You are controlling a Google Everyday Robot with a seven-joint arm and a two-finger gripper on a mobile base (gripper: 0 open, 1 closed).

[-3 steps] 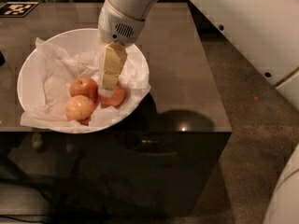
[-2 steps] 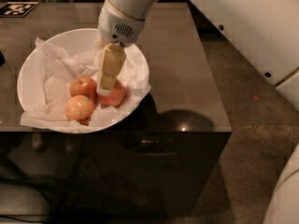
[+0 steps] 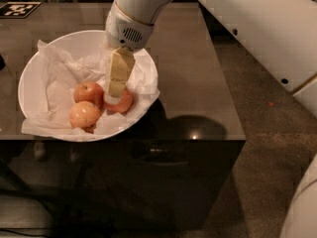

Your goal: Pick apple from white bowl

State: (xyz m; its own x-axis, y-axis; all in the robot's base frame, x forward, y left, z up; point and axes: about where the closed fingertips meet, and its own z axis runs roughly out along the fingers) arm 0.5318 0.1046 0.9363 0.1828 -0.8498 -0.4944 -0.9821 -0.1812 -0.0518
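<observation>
The white bowl (image 3: 34,83), lined with crumpled white paper, sits on the dark table at the left and holds three apples. The red-orange apple (image 3: 124,103) lies at the bowl's right side. My gripper (image 3: 115,94) points down from the white arm and hovers above this apple, in front of its left part, hiding it. A duller red apple (image 3: 89,92) lies just to the left. A paler yellow-pink apple (image 3: 84,114) lies in front of that one.
The dark glossy table (image 3: 198,83) ends at a front edge just below the bowl and a right edge near the carpet (image 3: 267,148). A black-and-white marker tag (image 3: 19,9) lies at the back left. The white arm (image 3: 257,29) crosses the upper right.
</observation>
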